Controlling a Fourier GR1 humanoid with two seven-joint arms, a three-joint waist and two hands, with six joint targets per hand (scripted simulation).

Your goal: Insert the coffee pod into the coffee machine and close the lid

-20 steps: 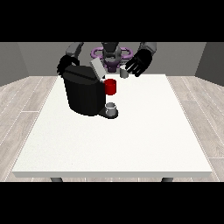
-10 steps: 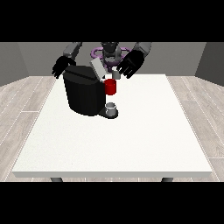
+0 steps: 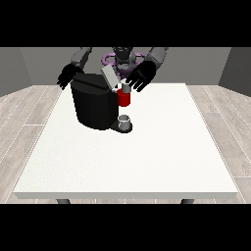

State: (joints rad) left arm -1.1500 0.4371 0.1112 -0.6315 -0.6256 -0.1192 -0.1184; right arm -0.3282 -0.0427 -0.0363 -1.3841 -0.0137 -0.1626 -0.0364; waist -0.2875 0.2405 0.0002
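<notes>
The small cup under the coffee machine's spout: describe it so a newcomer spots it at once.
Find the black coffee machine on the white table. At its base, on the side nearer the table's middle, stands a small grey cup, directly below the machine's red part.

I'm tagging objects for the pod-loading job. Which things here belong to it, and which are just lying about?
Job: coffee machine, its raised lid, red part at its front, hand at the view's right.
Lying about: small grey cup, hand at the view's left, table.

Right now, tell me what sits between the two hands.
In the front view, the coffee machine top and its raised grey lid lie between the hand at the view's left and the hand at the view's right.
</notes>
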